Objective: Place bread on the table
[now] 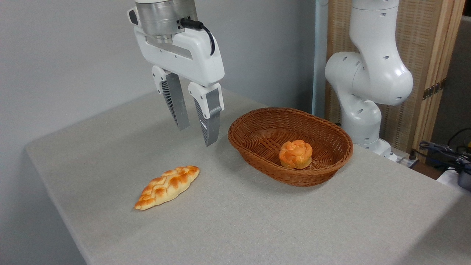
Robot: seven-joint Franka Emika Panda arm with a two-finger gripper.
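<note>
Gripper (pixel 197 134) hangs in the air above the table (pixel 257 221), fingers apart with a clear gap between them, nothing held. Ribbed grey fingers (pixel 175 103) point down and slightly right; tips are well clear of the surface. Bread (pixel 295 154), the small round orange bun with the knotted top, sits inside the wicker basket (pixel 257 125), toward the right-front part of the basket floor, upright, touching nothing but the basket. Basket is oval, brown, resting on the table just right of the gripper; the gripper is beside it, not over it. Braided loaf (pixel 167 187) lies flat on the table, front-left of the basket and well apart from it, below and left of the gripper, long axis running lower-left to upper-right. Black cable (pixel 206 31) runs from the silver wrist flange around the white gripper body. Arm base and joints (pixel 368 73) stand at the table's far right edge behind the basket. Wooden slatted screen (pixel 423 55) behind the arm; some cables (pixel 441 151) at far right off the table. No readable writing, logos or labels anywhere on the gripper, arm or objects.
</note>
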